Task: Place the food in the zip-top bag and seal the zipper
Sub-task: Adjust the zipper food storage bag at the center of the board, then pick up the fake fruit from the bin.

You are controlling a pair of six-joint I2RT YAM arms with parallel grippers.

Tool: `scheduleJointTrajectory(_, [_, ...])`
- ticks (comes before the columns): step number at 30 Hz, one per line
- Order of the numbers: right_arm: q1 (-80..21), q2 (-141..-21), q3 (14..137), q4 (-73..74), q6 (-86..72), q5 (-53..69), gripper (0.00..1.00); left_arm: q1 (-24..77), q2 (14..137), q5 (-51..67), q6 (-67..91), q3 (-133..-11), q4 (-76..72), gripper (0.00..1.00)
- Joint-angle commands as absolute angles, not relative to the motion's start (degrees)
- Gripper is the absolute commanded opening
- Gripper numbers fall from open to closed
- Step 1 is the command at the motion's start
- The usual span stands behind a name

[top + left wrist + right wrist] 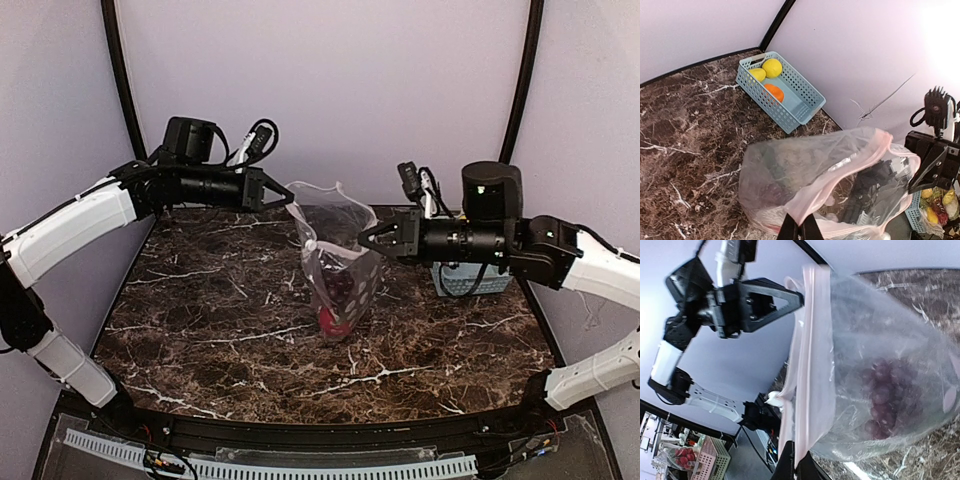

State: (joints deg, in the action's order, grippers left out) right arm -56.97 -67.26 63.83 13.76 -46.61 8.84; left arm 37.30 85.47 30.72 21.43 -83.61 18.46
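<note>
1. Top external view: the zip-top bag point(338, 262) hangs upright over the middle of the marble table point(200, 300), strung between the two arms. Its bottom seems to rest on the surface.
2. The left gripper point(288, 200) reaches in from the left at the bag's upper rim. The right wrist camera shows its black jaws pressed together on the top end of the whitish-pink zipper point(810, 365).
3. The right gripper point(363, 238) comes from the right, lower down on the bag's right edge. Its jaws are also closed, and in its own camera the zipper runs straight down between its fingers point(786, 465), so it is pinching the strip.
4. Inside the bag sits the dark purple grape bunch point(885, 400), and the red apple point(333, 322) lies right at the bottom.
5. From the left wrist camera the bag's mouth gapes wide, the pink rim curving round in a loop, so the zipper is not yet sealed.
6. A light-blue basket point(762, 102) stands in the far right corner of the table, well apart from the bag. It holds two yellow pieces point(772, 67) and an orange piece point(774, 92).
</note>
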Motion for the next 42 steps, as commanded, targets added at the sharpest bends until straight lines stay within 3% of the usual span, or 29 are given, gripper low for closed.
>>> scheduleJointTrajectory(1, [-56.71, -65.50, 65.71, 16.40, -41.96, 5.47, 0.00, 35.79, 83.10, 31.33, 16.56, -89.95, 25.80, 0.01])
scheduleJointTrajectory(14, [-53.78, -71.83, 63.34, 16.26, -43.47, 3.88, 0.00, 35.77, 87.97, 40.37, 9.06, -92.61, 30.99, 0.01])
scheduleJointTrajectory(17, [-53.29, -72.22, 63.48, 16.34, -42.71, 4.28, 0.12, 35.77, 88.16, 39.86, 6.37, -91.87, 31.25, 0.01])
scheduleJointTrajectory(21, [-53.18, -70.61, 64.41, 17.31, -40.02, 3.65, 0.52, 35.60, 86.71, 36.75, 3.16, -89.23, 28.55, 0.01])
scheduleJointTrajectory(26, [-53.09, -68.46, 68.09, 24.24, -34.93, 0.73, 0.79, 33.59, 85.17, 35.67, 2.65, -86.86, 25.98, 0.01])
scheduleJointTrajectory(33, [-49.75, -66.27, 72.85, 36.19, -30.36, -10.39, 0.98, 32.71, 82.51, 33.16, 1.33, -80.61, 20.07, 0.01])
scheduleJointTrajectory(42, [-32.06, -71.35, 69.80, 37.57, -25.51, -7.74, 0.99, 32.59, 78.13, 28.30, 1.39, -70.56, 12.03, 0.01])
